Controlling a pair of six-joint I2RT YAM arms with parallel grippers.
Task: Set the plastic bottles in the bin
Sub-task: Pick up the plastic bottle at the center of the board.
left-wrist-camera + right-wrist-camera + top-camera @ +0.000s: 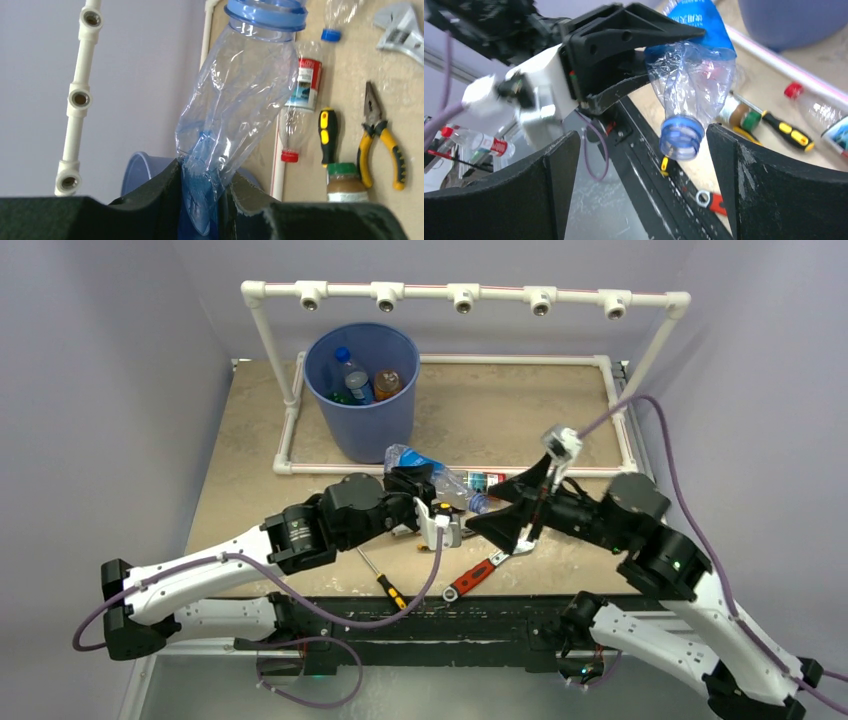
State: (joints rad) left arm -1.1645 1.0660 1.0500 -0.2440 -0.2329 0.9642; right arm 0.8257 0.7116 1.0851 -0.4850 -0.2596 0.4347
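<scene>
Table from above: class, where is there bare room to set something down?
Bare: inside the pipe frame, right of the bin; also the left strip of the table. Crowded: front middle, around the bottles, screwdriver and wrench.

We see white links and round black joints on the left arm [200,580] and right arm [700,590], a purple cable [690,505] along each. The left gripper [412,476] and right gripper [500,508] have black wedge fingers [774,185].

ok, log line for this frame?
left gripper: shut on crushed clear bottle | right gripper: open, jaws either side of its neck | bin: some bottles inside | held bottle not yet binned
</scene>
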